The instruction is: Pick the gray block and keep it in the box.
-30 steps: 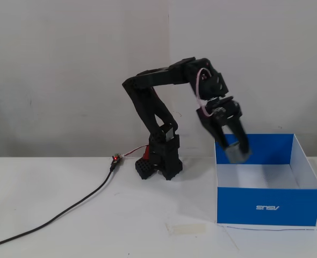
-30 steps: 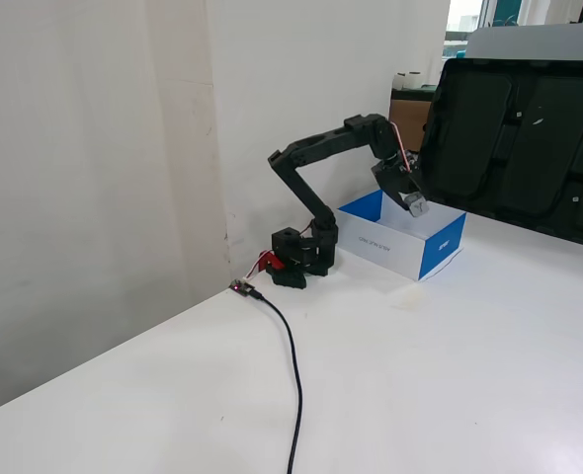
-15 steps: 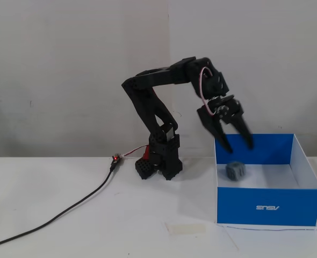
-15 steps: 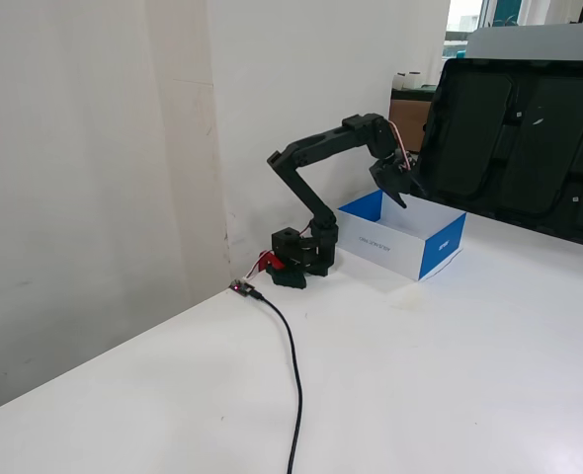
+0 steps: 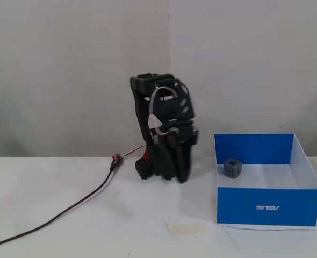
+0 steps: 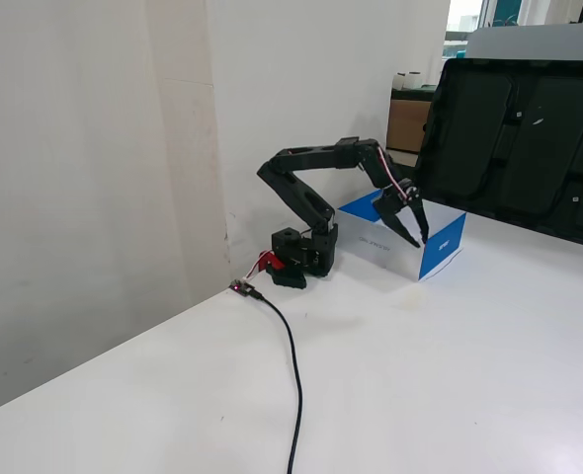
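The gray block [image 5: 232, 168], a small dark cube, rests on the white floor inside the blue box [image 5: 266, 207], near its back left corner. The box stands on the white table at the right in a fixed view, and behind the gripper in another fixed view [image 6: 445, 245], where the block is hidden. My gripper [image 5: 180, 176] hangs fingers down to the left of the box, outside it. In a fixed view [image 6: 420, 239] its fingers stand apart with nothing between them, just in front of the box's near wall.
A black cable with a red-lit connector [image 5: 115, 159] runs from the arm's base across the table to the front left [image 6: 293, 375]. A strip of tape [image 5: 185, 228] lies in front of the box. Dark panels [image 6: 529, 128] lean at the back right.
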Tool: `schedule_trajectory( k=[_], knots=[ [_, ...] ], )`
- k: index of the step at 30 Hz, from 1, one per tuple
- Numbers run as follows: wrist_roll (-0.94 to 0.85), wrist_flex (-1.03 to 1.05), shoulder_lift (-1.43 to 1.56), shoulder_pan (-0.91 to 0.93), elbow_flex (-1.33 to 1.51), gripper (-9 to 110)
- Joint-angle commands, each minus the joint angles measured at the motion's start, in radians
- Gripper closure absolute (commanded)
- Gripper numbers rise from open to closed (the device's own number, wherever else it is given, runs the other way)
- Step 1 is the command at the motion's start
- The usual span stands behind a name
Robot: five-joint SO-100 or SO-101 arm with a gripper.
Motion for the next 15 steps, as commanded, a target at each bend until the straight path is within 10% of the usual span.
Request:
schedule_trajectory(
  k=[1,15],
  knots=[
    [0.000,-0.133,0.087,0.178,0.054,101],
    [0.141,-0.247,0.687,0.417,0.523,101]
  ],
)
